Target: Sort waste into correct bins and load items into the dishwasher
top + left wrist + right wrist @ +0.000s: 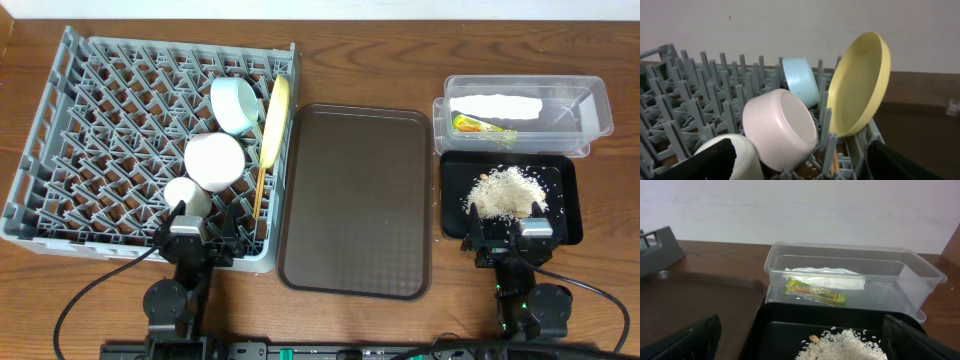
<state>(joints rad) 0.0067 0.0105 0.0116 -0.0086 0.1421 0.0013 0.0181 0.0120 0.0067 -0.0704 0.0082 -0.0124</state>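
Left gripper point(205, 225) and right gripper point(505, 228) wide, empty; the plate point(275, 120) stands on edge at the right wall of the dish rack point(80, 120), where a left-arm nudge at the rack's near edge could topple it.

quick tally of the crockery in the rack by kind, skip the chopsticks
plate: 1
bowls: 2 (blue bowl, white bowl)
cup: 1
total: 4
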